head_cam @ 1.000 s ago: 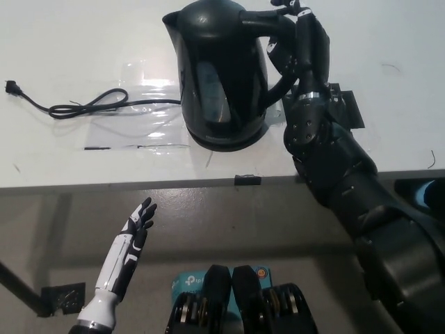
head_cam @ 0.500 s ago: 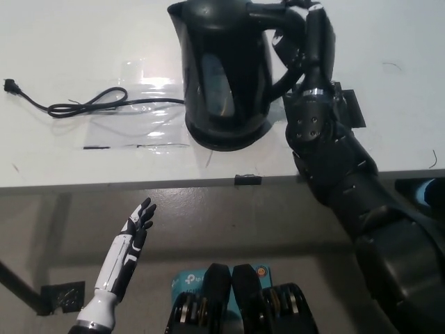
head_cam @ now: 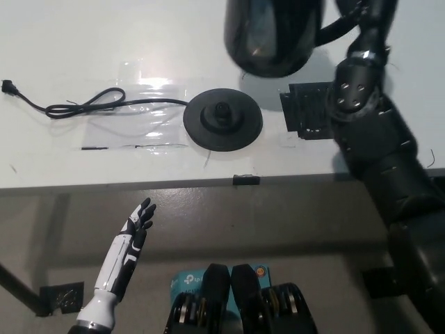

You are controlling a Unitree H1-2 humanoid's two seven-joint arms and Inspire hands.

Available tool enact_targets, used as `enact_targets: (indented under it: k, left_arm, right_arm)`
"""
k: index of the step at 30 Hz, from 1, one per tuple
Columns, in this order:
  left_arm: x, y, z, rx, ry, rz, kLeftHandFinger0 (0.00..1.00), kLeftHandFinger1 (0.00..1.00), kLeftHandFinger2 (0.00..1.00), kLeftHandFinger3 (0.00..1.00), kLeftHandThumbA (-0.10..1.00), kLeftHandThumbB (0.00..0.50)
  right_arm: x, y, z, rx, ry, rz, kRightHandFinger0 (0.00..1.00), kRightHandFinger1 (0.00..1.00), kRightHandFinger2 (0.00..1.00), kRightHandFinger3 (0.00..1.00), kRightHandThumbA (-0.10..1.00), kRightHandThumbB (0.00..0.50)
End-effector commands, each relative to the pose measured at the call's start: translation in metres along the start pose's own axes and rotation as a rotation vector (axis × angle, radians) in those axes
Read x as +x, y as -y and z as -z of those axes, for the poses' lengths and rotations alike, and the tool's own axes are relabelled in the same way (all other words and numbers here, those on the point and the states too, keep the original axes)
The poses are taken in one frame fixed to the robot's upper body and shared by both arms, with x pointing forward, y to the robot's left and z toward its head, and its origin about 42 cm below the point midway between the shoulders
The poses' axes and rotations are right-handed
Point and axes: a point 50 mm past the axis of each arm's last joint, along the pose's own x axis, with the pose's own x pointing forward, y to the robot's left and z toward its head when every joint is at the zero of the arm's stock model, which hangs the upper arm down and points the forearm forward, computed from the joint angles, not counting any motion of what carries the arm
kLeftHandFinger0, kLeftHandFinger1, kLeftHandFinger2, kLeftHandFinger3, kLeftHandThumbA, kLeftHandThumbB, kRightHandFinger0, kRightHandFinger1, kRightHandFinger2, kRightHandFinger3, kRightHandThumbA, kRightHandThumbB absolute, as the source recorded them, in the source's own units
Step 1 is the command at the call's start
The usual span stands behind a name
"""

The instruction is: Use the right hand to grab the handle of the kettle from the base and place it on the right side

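The black kettle (head_cam: pixel 274 35) hangs in the air at the top of the head view, up and to the right of its round black base (head_cam: pixel 222 118). My black right hand (head_cam: pixel 368 17) is shut on the kettle's handle at the top right; most of the hand is cut off by the picture's edge. The base lies bare on the white table (head_cam: pixel 69 42), with its black cord (head_cam: pixel 90 104) running left. My white left hand (head_cam: pixel 135 233) rests open below the table's front edge at the lower left.
A black square patch (head_cam: pixel 309 108) lies on the table right of the base, under my right forearm. A clear plastic sheet (head_cam: pixel 132 129) lies under the cord. A small black clip (head_cam: pixel 245 179) sits on the table's front edge.
The kettle has been lifted off its base and carried up and to the right by my right hand. The base now shows uncovered. My left hand has not moved.
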Motion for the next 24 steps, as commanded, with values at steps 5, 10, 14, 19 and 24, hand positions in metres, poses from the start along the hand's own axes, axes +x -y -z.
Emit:
enact_targets:
  k: [5, 10, 14, 19, 24]
  left_arm:
    - [0.002, -0.007, -0.009, 0.015, 0.062, 0.009, 1.00, 1.00, 1.00, 1.00, 1.00, 0.500]
    - [0.002, -0.008, -0.008, 0.004, 0.060, 0.009, 1.00, 1.00, 1.00, 1.00, 1.00, 0.500]
    - [0.001, -0.008, -0.007, -0.004, 0.056, 0.003, 1.00, 1.00, 1.00, 1.00, 1.00, 0.500]
    - [0.000, -0.007, -0.007, -0.001, 0.054, 0.001, 1.00, 1.00, 1.00, 1.00, 1.00, 0.500]
    - [0.000, -0.008, -0.007, -0.003, 0.056, -0.001, 1.00, 1.00, 1.00, 1.00, 1.00, 0.500]
  right_arm:
    - [0.034, 0.043, -0.013, 0.036, 0.156, 0.115, 0.00, 0.00, 0.43, 0.60, -0.10, 0.073]
    - [0.030, 0.059, 0.010, -0.007, 0.113, 0.118, 0.00, 0.02, 0.52, 0.61, -0.10, 0.089]
    - [0.026, 0.064, 0.023, -0.032, 0.078, 0.121, 0.00, 0.04, 0.55, 0.61, -0.10, 0.103]
    - [0.017, 0.068, 0.038, -0.056, 0.035, 0.109, 0.00, 0.10, 0.61, 0.66, -0.10, 0.090]
    - [0.006, 0.064, 0.049, -0.087, 0.014, 0.093, 0.00, 0.08, 0.58, 0.68, -0.10, 0.078]
